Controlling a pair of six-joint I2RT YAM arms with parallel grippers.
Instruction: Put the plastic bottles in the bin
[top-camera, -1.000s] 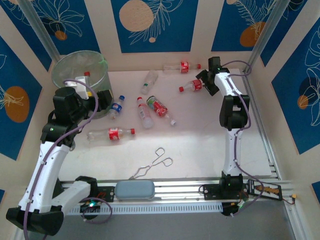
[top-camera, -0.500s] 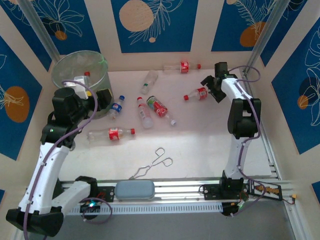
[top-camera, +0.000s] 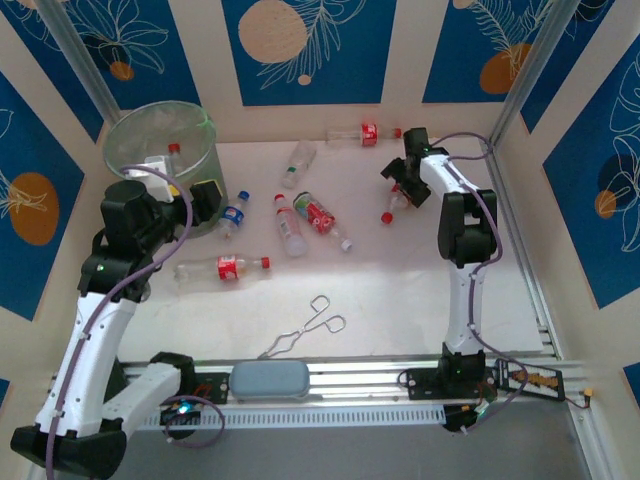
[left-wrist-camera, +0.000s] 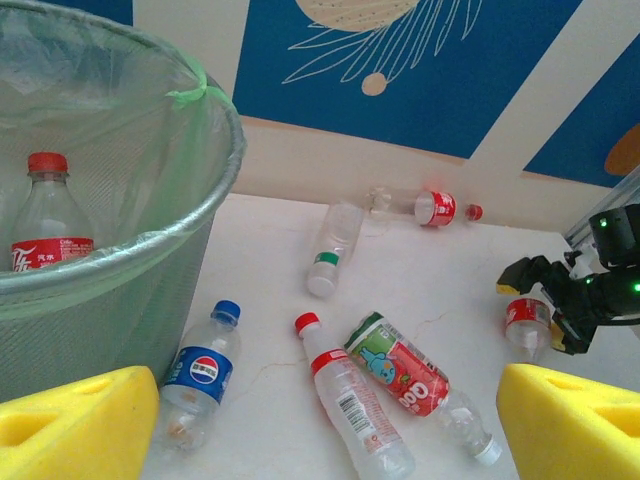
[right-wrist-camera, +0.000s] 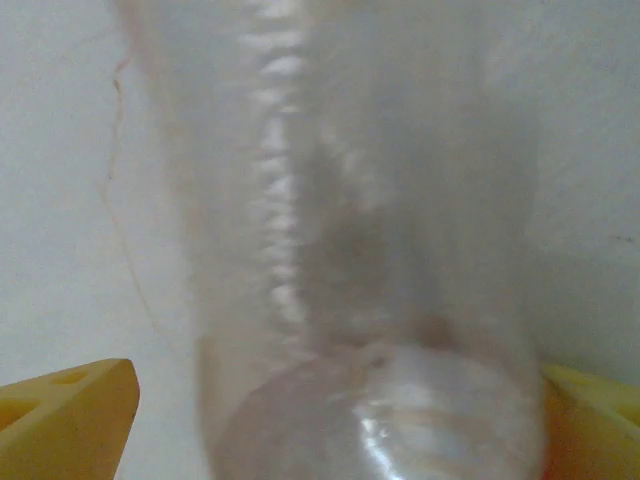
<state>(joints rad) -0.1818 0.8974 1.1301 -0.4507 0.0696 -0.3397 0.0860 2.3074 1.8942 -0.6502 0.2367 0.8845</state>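
The bin (top-camera: 205, 122) stands at the far left and holds a red-capped bottle (left-wrist-camera: 50, 215). More plastic bottles lie on the table: a blue-labelled one (left-wrist-camera: 200, 375), a clear red-capped one (left-wrist-camera: 350, 400), a red-and-green-labelled one (left-wrist-camera: 400, 370), a green-labelled one (top-camera: 298, 160), a red-labelled one by the back wall (top-camera: 367, 133) and another near the left arm (top-camera: 225, 267). My left gripper (left-wrist-camera: 325, 440) hangs open beside the bin, above them. My right gripper (top-camera: 398, 185) is open around one clear bottle (right-wrist-camera: 360, 300); a gap shows at its left pad (right-wrist-camera: 70, 420).
Metal tongs (top-camera: 305, 328) lie near the front middle. A grey-blue pad (top-camera: 268, 380) rests on the rail at the near edge. Walls close in the table at the back and on the right.
The right gripper swung right, then back left, and its jaws narrowed slightly. The red-labelled bottle under it turned, its cap now pointing to the near side. The left arm barely moved.
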